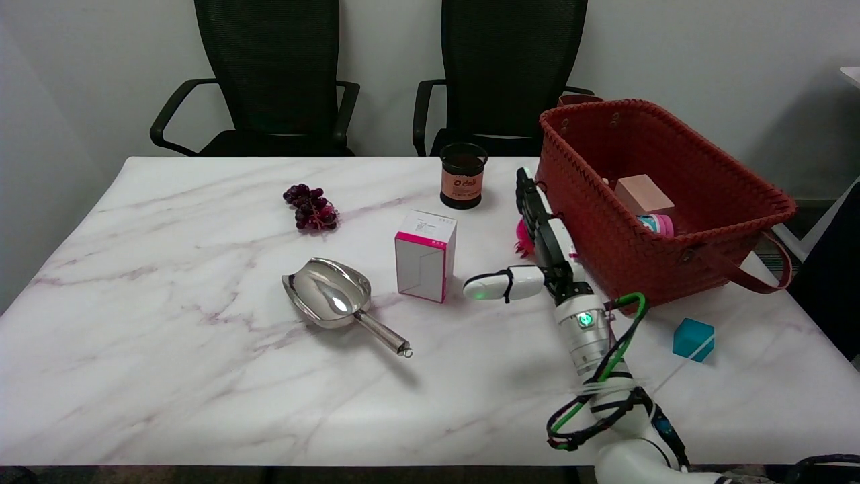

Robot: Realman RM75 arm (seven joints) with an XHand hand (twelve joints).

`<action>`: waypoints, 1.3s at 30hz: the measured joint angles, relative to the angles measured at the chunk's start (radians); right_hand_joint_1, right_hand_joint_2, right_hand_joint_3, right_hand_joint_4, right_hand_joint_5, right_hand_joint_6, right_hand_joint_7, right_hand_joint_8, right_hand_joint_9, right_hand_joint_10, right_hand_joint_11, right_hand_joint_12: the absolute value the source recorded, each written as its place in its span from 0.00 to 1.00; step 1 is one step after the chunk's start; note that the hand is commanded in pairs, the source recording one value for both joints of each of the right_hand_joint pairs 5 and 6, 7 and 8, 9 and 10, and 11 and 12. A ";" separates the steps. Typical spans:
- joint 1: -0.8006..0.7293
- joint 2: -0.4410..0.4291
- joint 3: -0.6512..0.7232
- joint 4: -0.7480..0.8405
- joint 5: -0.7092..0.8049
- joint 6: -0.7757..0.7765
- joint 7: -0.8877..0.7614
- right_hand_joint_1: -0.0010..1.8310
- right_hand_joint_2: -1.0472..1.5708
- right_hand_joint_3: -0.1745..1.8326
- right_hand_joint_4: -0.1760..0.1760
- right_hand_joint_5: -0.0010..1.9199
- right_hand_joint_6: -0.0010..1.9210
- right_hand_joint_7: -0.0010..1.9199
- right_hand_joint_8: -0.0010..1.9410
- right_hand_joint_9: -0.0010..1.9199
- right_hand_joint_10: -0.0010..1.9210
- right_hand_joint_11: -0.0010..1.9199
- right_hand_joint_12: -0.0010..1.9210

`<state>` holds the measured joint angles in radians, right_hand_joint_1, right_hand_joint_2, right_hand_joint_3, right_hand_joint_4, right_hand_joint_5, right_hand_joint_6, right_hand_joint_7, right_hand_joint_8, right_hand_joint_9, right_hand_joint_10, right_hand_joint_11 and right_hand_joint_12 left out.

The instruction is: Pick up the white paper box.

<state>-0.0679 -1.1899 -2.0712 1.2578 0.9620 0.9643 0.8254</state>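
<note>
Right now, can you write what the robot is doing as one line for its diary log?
right hand: open, beside box, not touching | white paper box: upright on table | step: reaching | red basket: right of hand

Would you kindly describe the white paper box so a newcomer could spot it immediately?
Start at the red woven basket on the marble table. Left of it, beyond the robot hand, stands the white paper box, upright. Its pink edging sets it apart from the metal scoop beside it.
</note>
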 measured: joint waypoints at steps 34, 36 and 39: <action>0.313 -0.148 -0.150 -0.359 0.093 -0.138 0.097 0.60 0.41 0.00 0.50 0.00 0.00 0.00 0.00 0.03 0.03 0.00 0.00; 0.318 -0.155 -0.157 -0.368 0.095 -0.141 0.102 0.60 0.42 0.00 0.50 0.00 0.00 0.00 0.00 0.03 0.03 0.00 0.00; 0.324 -0.164 -0.166 -0.380 0.096 -0.145 0.107 0.60 0.42 0.01 0.50 0.00 0.00 0.00 0.00 0.03 0.03 0.00 0.00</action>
<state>0.2563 -1.3534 -2.2373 0.8773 1.0582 0.8194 0.9327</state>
